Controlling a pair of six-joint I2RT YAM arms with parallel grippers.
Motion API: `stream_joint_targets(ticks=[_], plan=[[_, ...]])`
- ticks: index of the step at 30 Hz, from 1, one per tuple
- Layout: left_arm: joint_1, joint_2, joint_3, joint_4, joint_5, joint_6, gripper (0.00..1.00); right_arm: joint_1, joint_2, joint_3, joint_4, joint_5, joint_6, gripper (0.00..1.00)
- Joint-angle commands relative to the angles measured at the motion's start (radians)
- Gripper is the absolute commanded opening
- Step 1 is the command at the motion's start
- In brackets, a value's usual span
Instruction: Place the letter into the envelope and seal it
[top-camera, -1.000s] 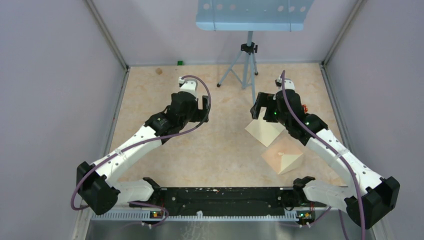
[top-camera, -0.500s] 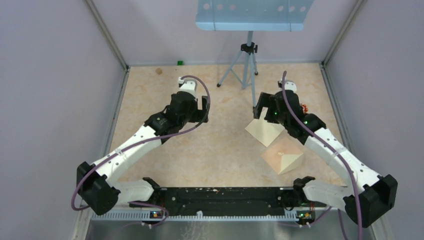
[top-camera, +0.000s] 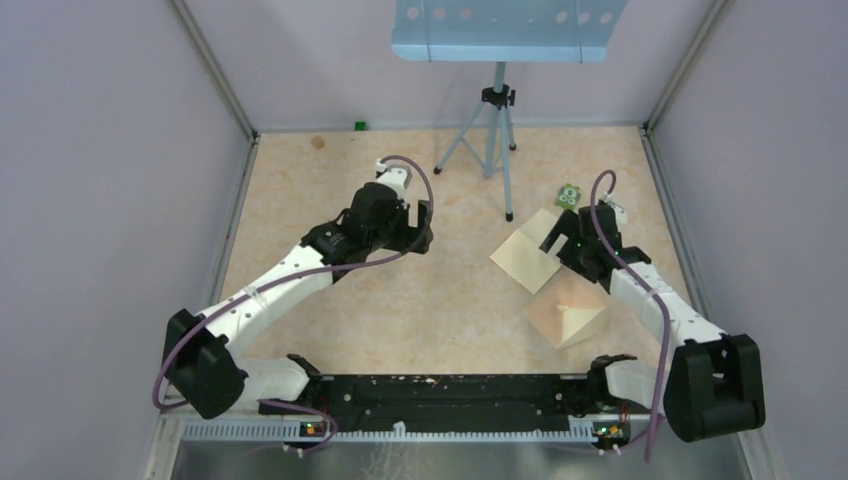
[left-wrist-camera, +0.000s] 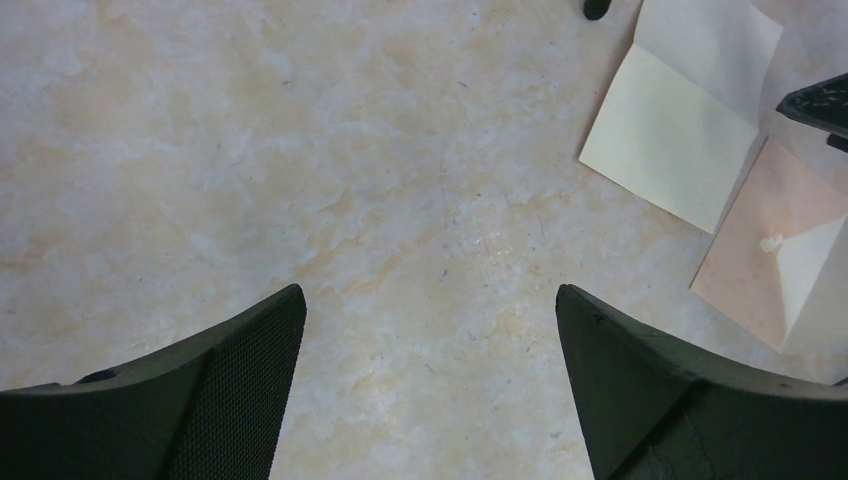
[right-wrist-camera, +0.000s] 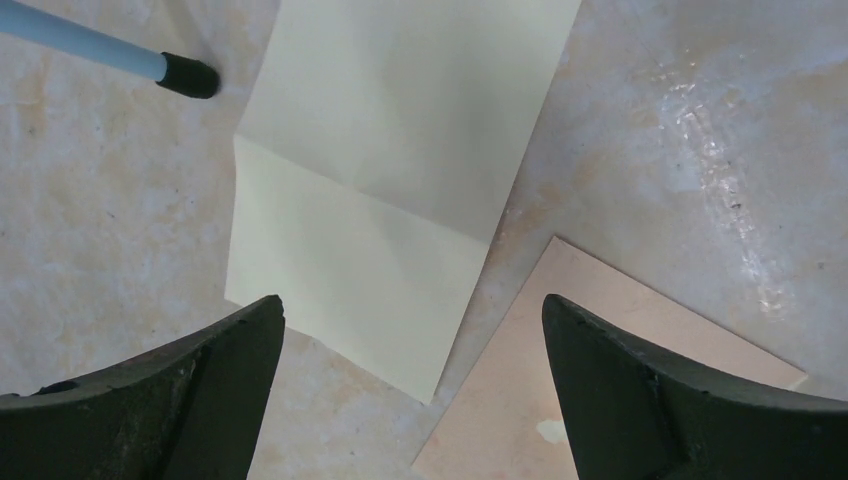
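Observation:
The cream letter (top-camera: 520, 262) lies flat on the table right of centre, unfolded, with a crease across it. It also shows in the right wrist view (right-wrist-camera: 390, 170) and the left wrist view (left-wrist-camera: 680, 120). The pinkish-tan envelope (top-camera: 565, 318) lies just near-right of it, flap open, with a pale spot at its centre; it shows in both wrist views (right-wrist-camera: 600, 370) (left-wrist-camera: 760, 260). My right gripper (top-camera: 556, 238) is open and empty, hovering over the letter's near corner (right-wrist-camera: 412, 300). My left gripper (top-camera: 415, 228) is open and empty over bare table (left-wrist-camera: 429, 290), left of the letter.
A tripod (top-camera: 495, 130) with a blue plate (top-camera: 500, 25) stands at the back; one foot (right-wrist-camera: 185, 75) rests close to the letter's far edge. A small green and white object (top-camera: 568, 195) sits beyond the right gripper. A tiny green block (top-camera: 359, 126) lies by the back wall.
The right arm has swung right and drawn back, so its gripper is over the letter's near-right side, uncovering the green and white object. The left gripper shifted slightly right.

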Motion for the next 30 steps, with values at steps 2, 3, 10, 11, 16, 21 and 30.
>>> stream_joint_targets(ticks=[2,3,10,11,16,21,30], plan=[[0.005,0.027,0.01,0.053,0.092,0.004,0.99,-0.1,0.059,-0.078,0.242,-0.171,0.072,0.99],[0.004,0.027,0.01,0.051,0.096,0.004,0.99,-0.123,0.068,-0.098,0.278,-0.199,0.085,0.99],[0.004,0.022,0.016,0.051,0.111,0.015,0.99,-0.193,0.108,-0.204,0.491,-0.319,0.156,0.99],[0.005,0.022,0.016,0.051,0.111,0.015,0.99,-0.193,0.115,-0.211,0.508,-0.325,0.162,0.99],[0.004,0.017,0.013,0.051,0.109,0.014,0.99,-0.194,0.162,-0.229,0.556,-0.337,0.183,0.99],[0.005,0.015,0.015,0.05,0.106,0.017,0.99,-0.194,0.207,-0.249,0.624,-0.366,0.219,0.98],[0.006,0.005,0.022,0.041,0.097,0.021,0.99,-0.193,0.157,-0.313,0.81,-0.385,0.309,0.91]])
